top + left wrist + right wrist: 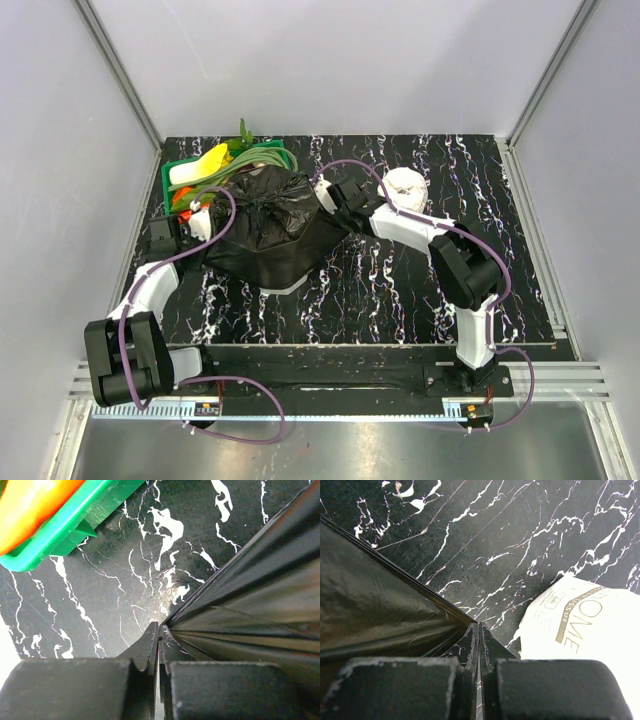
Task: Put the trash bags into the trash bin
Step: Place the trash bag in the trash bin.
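Top external view: the trash bag (265, 225), centre-left of frame, is stretched between left gripper (159, 636) and right gripper (479, 630), jaws pinched on its edges, apparently draped over the trash bin (291, 288); tucking it inside likely comes next.

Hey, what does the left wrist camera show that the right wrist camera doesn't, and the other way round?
Only the left wrist view shows a corner of the green plastic basket, which holds an orange-and-yellow toy. Only the right wrist view shows the white rounded roll in wrapping with grey printed lettering. Both show the black marble-patterned table and the thin glossy black trash bag, pulled taut, with an edge pinched in shut jaws. The left gripper pinches it in one view and the right gripper in the other.
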